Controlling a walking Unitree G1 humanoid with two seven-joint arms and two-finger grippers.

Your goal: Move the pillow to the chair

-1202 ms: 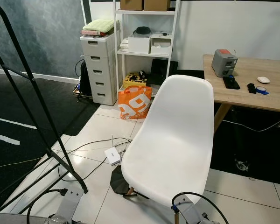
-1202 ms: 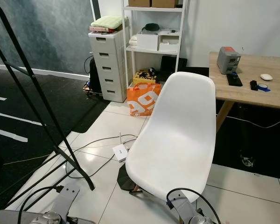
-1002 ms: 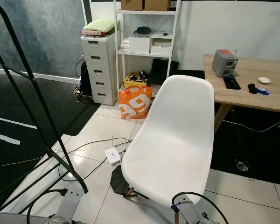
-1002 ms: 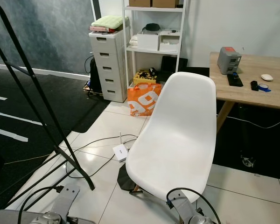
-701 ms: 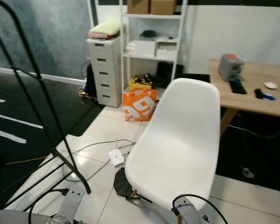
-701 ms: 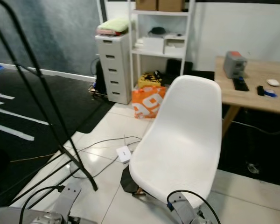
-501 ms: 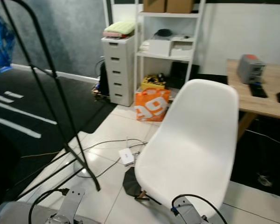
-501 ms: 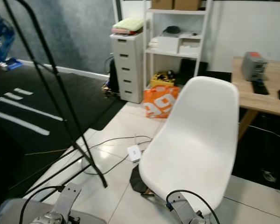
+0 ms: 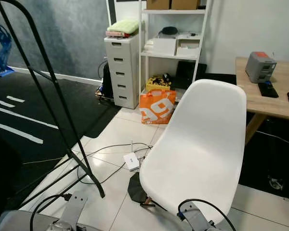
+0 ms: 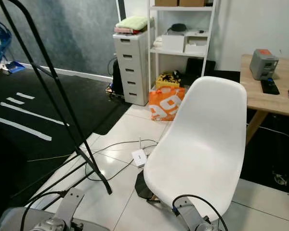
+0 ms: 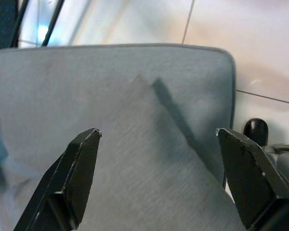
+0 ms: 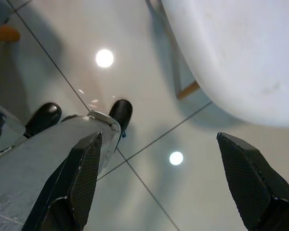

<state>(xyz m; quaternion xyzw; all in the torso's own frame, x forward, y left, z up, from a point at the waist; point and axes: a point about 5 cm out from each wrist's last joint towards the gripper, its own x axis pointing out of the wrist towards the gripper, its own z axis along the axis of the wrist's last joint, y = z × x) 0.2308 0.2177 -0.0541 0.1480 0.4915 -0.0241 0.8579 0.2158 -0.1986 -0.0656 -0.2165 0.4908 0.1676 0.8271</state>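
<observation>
Camera panned left; chair (image 9: pixel 197 159) seat bare, tiled floor (image 9: pixel 118 130) beside.

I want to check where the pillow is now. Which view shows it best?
The left wrist view: the grey pillow spreads below the open left gripper. The eye views catch only its corner at the bottom left, near the chair.

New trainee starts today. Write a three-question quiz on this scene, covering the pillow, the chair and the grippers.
1. True or false: the grey pillow already lies on the white chair.
2. Whose jaws are spread above the pillow? A: left gripper. B: right gripper.
3. What colour is the bag at the foot of the white shelf unit?
Key: 1 false; 2 A; 3 orange.
</observation>
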